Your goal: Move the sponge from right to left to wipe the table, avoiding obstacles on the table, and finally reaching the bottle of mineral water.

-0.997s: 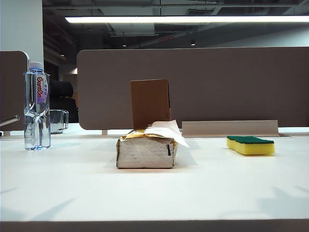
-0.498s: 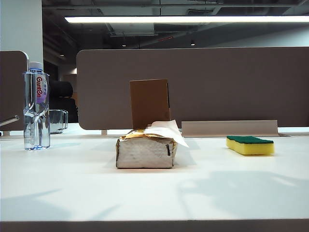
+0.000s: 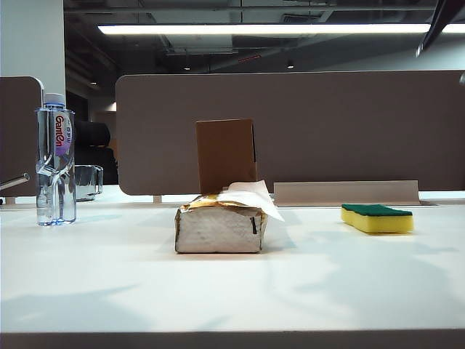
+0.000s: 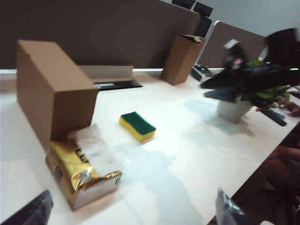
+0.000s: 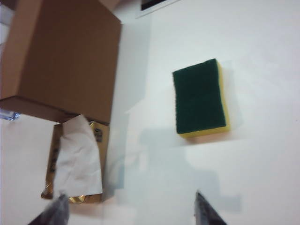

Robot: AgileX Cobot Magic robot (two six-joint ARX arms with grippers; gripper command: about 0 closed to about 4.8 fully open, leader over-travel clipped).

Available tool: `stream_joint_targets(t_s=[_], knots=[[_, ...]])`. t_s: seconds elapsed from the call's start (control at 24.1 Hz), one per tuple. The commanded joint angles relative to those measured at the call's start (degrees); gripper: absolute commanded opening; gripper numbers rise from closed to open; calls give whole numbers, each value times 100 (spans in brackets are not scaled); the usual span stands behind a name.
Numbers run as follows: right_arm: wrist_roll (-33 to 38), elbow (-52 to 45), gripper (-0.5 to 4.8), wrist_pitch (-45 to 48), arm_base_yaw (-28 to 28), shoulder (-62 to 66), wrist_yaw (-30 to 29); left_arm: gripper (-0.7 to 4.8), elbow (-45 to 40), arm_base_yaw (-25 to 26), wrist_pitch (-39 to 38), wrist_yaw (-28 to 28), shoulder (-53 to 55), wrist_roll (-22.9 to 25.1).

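The yellow sponge (image 3: 377,218) with its green top lies flat on the right of the white table (image 3: 327,291), untouched. The brown cardboard box (image 3: 226,154) stands upright mid-table, with the silver and gold tissue pack (image 3: 220,222) in front of it. At far left stands the bottle of mineral water (image 3: 56,160). My right gripper (image 5: 129,213) hangs open above the table, well short of the sponge (image 5: 199,101), high at the right. My left gripper (image 4: 131,215) is open and empty, high over the tissue pack (image 4: 82,171); the sponge (image 4: 137,125) lies beyond it.
A short clear glass (image 3: 89,182) stands behind the bottle. A brown partition (image 3: 327,123) runs along the table's back edge. A second cardboard box (image 4: 182,58) and a potted plant (image 4: 234,108) stand at the far right end. A dark arm link (image 3: 439,22) crosses the upper right corner.
A dark arm link has come into the upper right corner, and the arms' shadows have spread further onto the table. Sponge, box, tissue pack and bottle have not moved.
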Motion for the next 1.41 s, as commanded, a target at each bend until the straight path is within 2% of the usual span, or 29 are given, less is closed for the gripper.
stream_joint_targets(t_s=[0.04,0.33,0.75,1.0,1.41], knots=[[-177,223,370,-81,-103,516,-101,472,133,-2,103,76,243,-13],[-518,476,370,4,-164,1696,-57,472,153,-2,129,286,859,-13],[-645,1198,369,337,-39,3211,-50,471,153,-2,116,271,938,-11],[-750,1735,369,439,216,3823,245,471,153,-2,-17,271,973,-13],[-774,1797,369,850,549,4387,634,471,153,-2,-96,282,1086,-11]])
